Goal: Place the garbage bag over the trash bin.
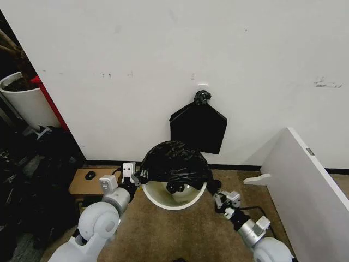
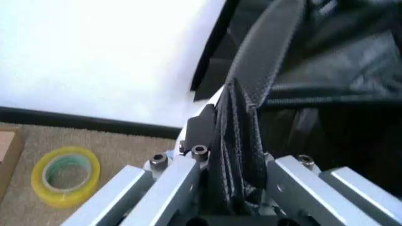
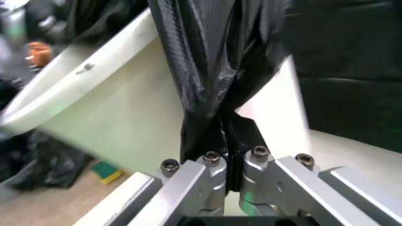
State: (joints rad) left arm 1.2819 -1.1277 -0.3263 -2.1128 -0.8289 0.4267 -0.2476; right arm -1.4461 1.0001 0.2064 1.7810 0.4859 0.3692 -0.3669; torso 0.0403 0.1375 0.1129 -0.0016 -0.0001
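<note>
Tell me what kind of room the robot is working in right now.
Probably an office or lab corner, not a kitchen: carpeted floor, a plain white wall, a white board leaning nearby and a potted plant. Both grippers hold the garbage bag over the trash bin.

Garbage bag: thin glossy black plastic, crinkled, bunched in a dome over the far half of the trash bin, covering its back rim and drooping a little into the opening. Near edges of the bag pulled out taut to either side of the bin; a stretched, pleated strip of it shows in the left wrist view and again in the right wrist view, running down across the bin's outer wall.

Trash bin: round white plastic bucket, thick rim, upright on the floor. Near rim and pale inner wall uncovered. White tapered side seen in the right wrist view.
</note>
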